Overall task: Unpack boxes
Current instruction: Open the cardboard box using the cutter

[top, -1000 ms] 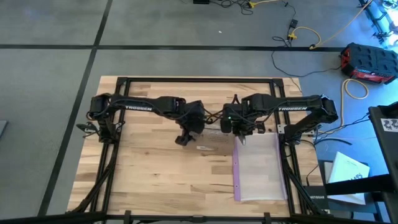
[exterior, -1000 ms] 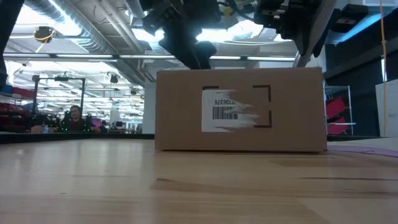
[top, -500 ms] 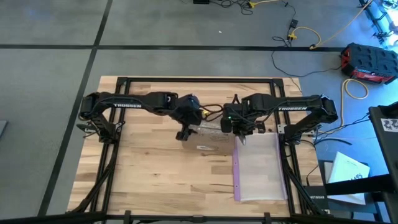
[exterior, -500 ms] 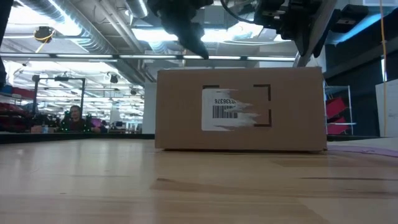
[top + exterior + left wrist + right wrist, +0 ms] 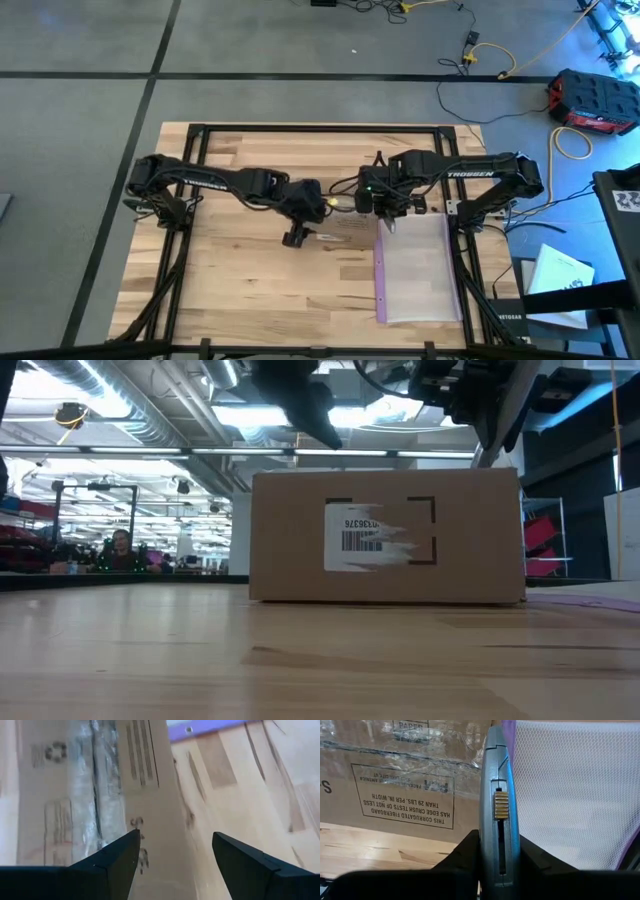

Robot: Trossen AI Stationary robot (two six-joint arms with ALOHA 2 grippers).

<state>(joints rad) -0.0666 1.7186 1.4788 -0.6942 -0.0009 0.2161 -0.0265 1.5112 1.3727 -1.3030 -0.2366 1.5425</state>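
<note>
A brown cardboard box (image 5: 345, 228) rests on its bottom in the middle of the table; the low view shows its side with a torn pale barcode label (image 5: 365, 540). My left gripper (image 5: 172, 855) hangs open above the box's left end, slanting down, its fingers apart over the taped top seam (image 5: 97, 795) and touching nothing. My right gripper (image 5: 497, 840) is at the box's right end, pointing steeply down, shut on a small grey knife (image 5: 497, 795). My right gripper pinches the grey knife's handle (image 5: 499, 855) between its two fingers, one on each flat side. The knife runs along the fingers and sticks out past them, pointing down. Its tip (image 5: 494, 732) is by the box's right end; I cannot tell whether it touches.
A clear mesh bag (image 5: 418, 270) with a purple zip edge (image 5: 381, 280) lies flat right of the box, reaching toward the near edge. Bare wooden table (image 5: 240, 280) lies left of and in front of the box. A black frame borders the table.
My left gripper has swung toward the table's near edge over the box's left end, rising a little and rolling slightly; its fingers stay apart. The box and my right gripper with the knife have kept still.
</note>
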